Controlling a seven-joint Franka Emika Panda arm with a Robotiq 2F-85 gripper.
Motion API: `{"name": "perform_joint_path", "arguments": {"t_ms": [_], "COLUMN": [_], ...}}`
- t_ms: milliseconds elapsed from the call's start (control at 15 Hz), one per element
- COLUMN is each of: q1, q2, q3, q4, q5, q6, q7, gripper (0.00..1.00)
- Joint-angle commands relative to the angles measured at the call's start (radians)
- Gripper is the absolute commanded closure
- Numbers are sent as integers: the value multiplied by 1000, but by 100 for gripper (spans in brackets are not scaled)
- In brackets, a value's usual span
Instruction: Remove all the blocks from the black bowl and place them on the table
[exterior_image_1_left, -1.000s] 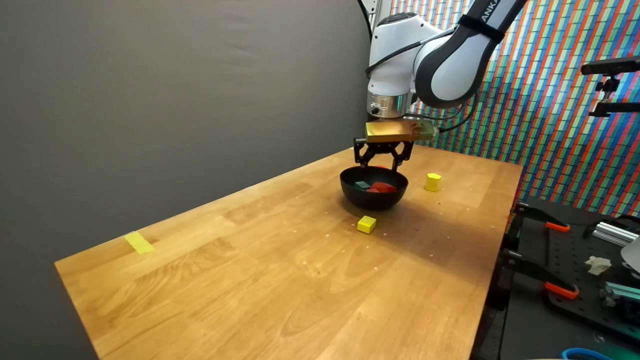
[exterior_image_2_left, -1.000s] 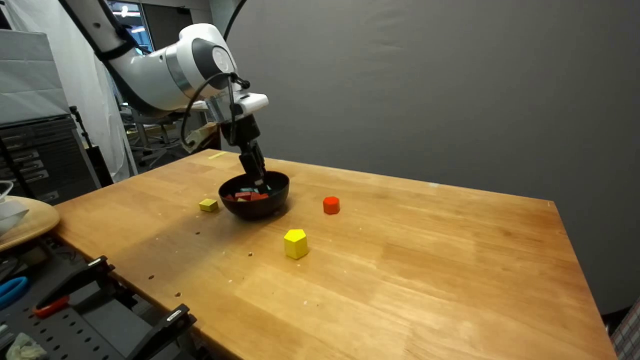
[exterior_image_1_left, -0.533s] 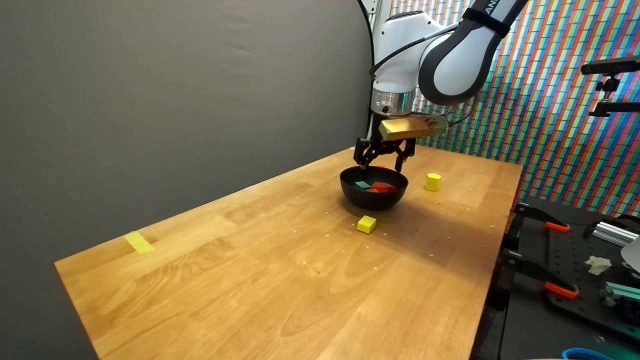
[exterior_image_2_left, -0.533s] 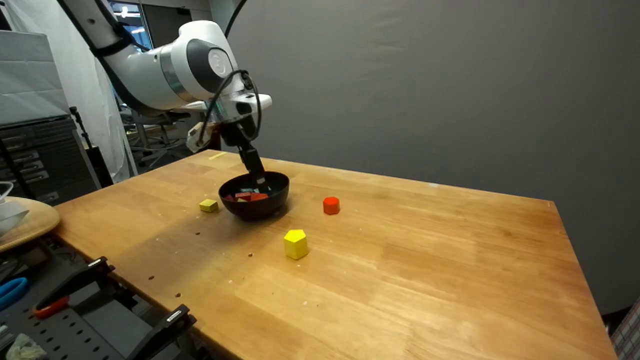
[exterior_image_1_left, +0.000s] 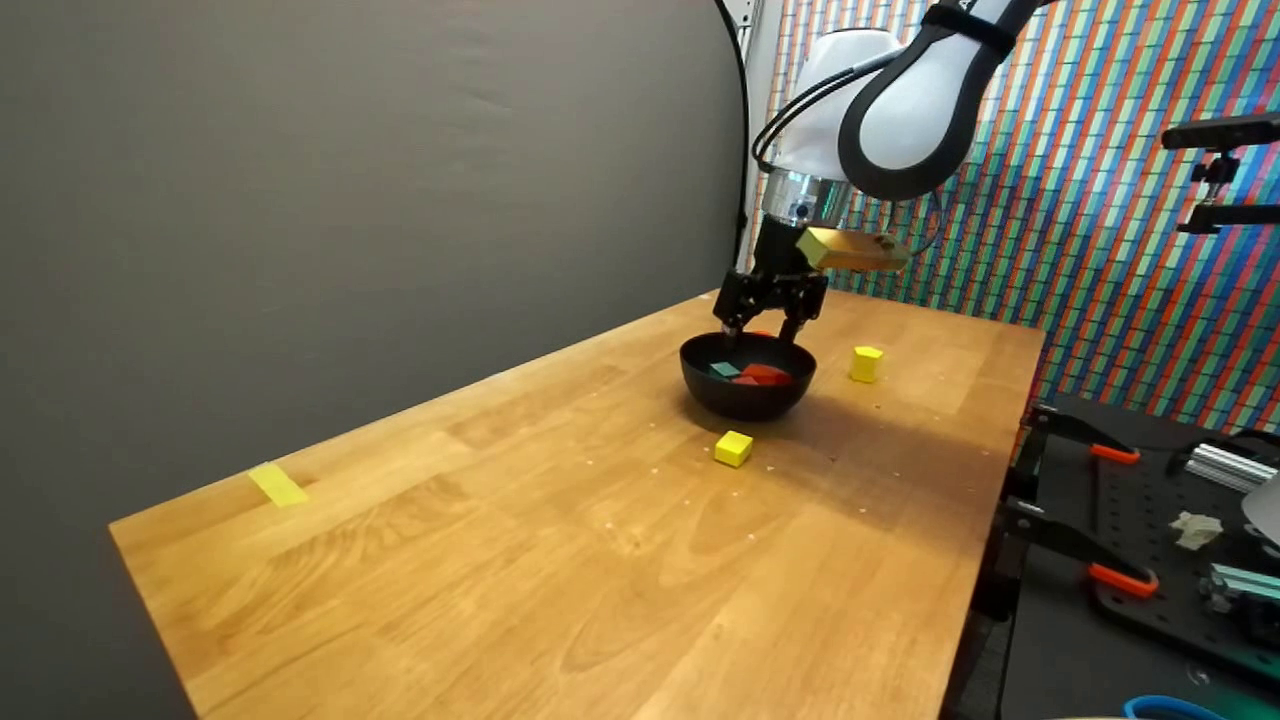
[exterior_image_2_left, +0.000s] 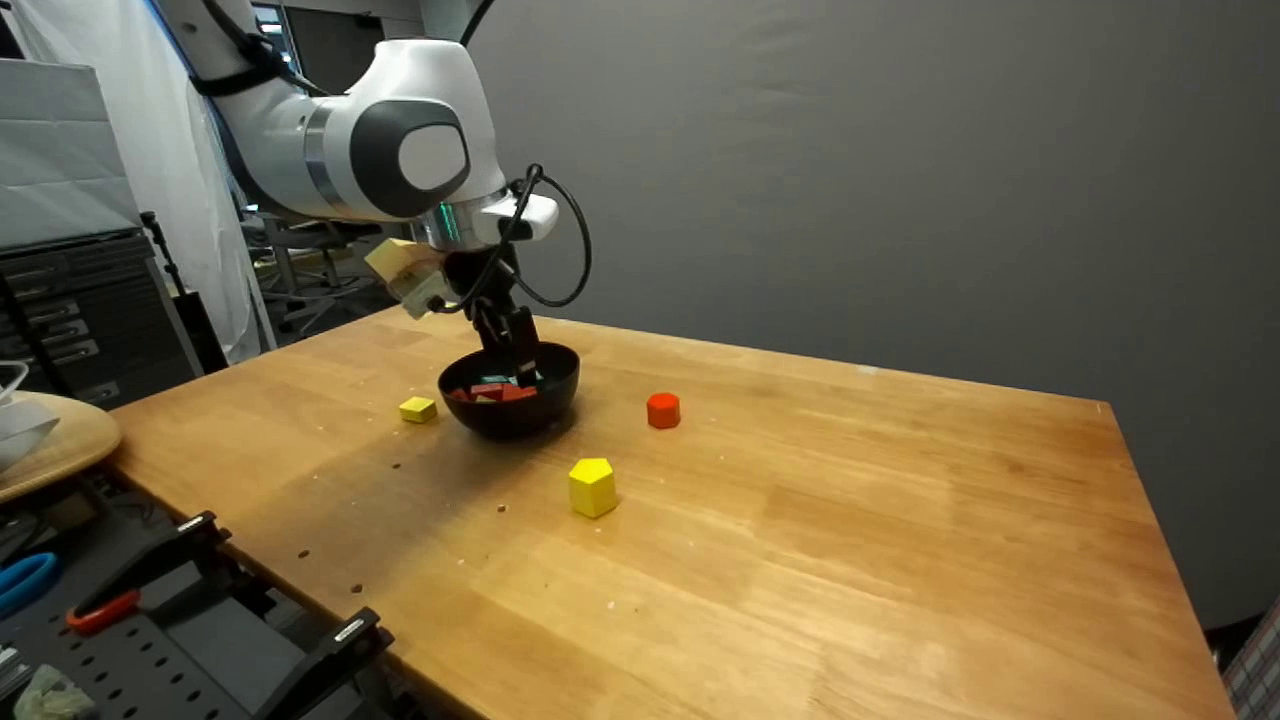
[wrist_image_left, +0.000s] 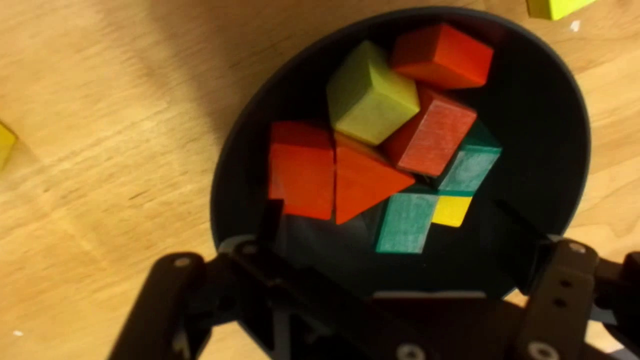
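Wrist view: red blocks (wrist_image_left: 301, 172), green blocks (wrist_image_left: 406, 220) and yellow blocks (wrist_image_left: 372, 100) lie heaped together inside the black bowl (wrist_image_left: 542, 115), some leaning on others. In both exterior views the gripper (exterior_image_1_left: 760, 335) hangs at the bowl's mouth, its fingers free and spread apart; whether their tips touch the bowl cannot be told. Three more blocks rest on the table (exterior_image_2_left: 850, 560) around the bowl: a low yellow block (exterior_image_2_left: 417, 410) near it, a lone red block (exterior_image_2_left: 663, 411) and a five-sided yellow block (exterior_image_2_left: 592, 488).
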Motion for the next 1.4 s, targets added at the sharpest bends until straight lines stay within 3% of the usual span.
{"name": "perform_joint_path", "arguments": {"t_ms": [0,267,400,1000,1067,1133,1333], "q1": [127,350,414,417,412,415,427], "q2": [-4,55,97,228,236,240,240], "q3": [-113,-359,-424,-389,-385,-388,-399], "q4": [7,85,139,295,305,309,316], "q5": [110,-19,-59,-11,-8,-12,-27], "q6": [2,-6,-23,-161,-180,-195,-247], "q7": [-79,-15,-32,-148,-155,-154,-142], "gripper": [0,0,0,0,25,26,50]}}
